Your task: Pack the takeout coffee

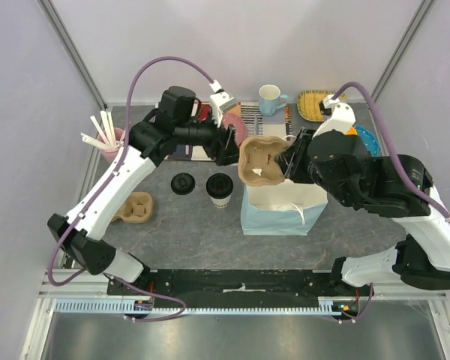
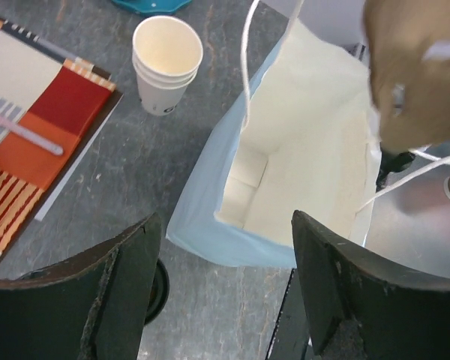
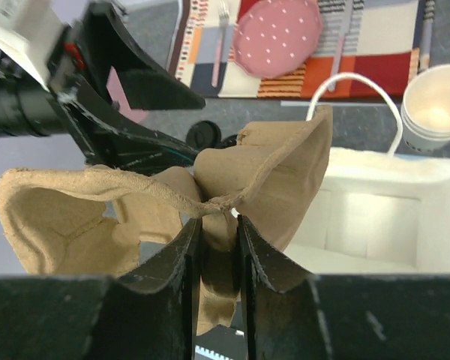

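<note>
A pulp cup carrier [image 3: 97, 217] is being gripped by the right claw [image 3: 217, 225]. The claw's two fingers are being pressed nearly shut on the carrier's raised middle ridge, with only the thin pulp between them. The carrier is being held tilted, just above the open mouth of the pale blue paper bag [image 1: 277, 217], which is standing directly beneath and ahead of this claw.

The left claw [image 2: 226, 232] is being held wide open and nothing is being held in it. It is hovering just beside the bag's rim, opposite the right claw, and appears to be touching nothing (contact with the bag cannot be ruled out from these views).

The takeout coffee [image 1: 220, 189] is standing upright on the surface [image 1: 187, 225], its black lid already fitted. It is to the left of the right claw, apart from the bag and just nearer the arm bases than the left claw. A loose black lid [image 1: 183, 183] is lying just beside it, on the side away from the bag.

The step in hand is judged to be the seating of the carrier inside the bag, and the coffee itself is not yet being packed. The next move probably calls for the carrier to be levelled and lowered straight down between the bag's walls, clear of the white cord handles. The open left claw is well placed to steady the rim. After that, the lidded cup would need to be lifted and set into a well of the carrier.
</note>
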Controlling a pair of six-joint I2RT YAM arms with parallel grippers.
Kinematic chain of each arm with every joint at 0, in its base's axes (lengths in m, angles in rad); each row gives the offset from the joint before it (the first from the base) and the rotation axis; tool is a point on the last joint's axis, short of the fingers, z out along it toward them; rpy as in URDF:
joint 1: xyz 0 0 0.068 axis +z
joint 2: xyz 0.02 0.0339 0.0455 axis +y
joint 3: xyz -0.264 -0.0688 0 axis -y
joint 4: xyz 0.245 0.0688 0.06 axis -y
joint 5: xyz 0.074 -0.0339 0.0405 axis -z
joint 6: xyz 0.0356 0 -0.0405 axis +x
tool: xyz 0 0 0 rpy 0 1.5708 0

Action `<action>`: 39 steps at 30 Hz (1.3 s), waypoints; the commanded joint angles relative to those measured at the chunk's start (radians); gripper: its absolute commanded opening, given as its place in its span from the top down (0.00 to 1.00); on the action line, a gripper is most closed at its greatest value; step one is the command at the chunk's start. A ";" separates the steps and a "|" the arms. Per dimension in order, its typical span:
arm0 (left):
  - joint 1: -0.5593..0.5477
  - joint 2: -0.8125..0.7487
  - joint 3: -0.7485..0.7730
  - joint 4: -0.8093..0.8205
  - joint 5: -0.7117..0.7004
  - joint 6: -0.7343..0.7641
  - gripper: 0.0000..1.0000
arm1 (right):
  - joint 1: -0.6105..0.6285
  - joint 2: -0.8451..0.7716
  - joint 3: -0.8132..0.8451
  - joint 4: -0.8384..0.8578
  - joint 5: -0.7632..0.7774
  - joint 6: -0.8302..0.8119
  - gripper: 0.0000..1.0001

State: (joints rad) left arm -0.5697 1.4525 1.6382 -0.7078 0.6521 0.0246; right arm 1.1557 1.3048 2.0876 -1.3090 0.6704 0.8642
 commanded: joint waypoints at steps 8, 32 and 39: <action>-0.061 0.068 0.011 0.089 0.026 -0.015 0.27 | -0.088 -0.082 -0.222 -0.151 -0.022 0.128 0.70; -0.140 0.160 -0.003 0.081 0.018 0.090 0.52 | -0.366 -0.055 -0.422 -0.151 -0.353 -0.117 0.69; -0.140 0.149 -0.031 0.070 0.035 0.104 0.63 | -0.366 0.031 -0.422 -0.151 -0.364 -0.157 0.68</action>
State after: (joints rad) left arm -0.7048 1.6283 1.6230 -0.6479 0.6636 0.0841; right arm 0.7918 1.3151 1.6711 -1.3594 0.3248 0.7395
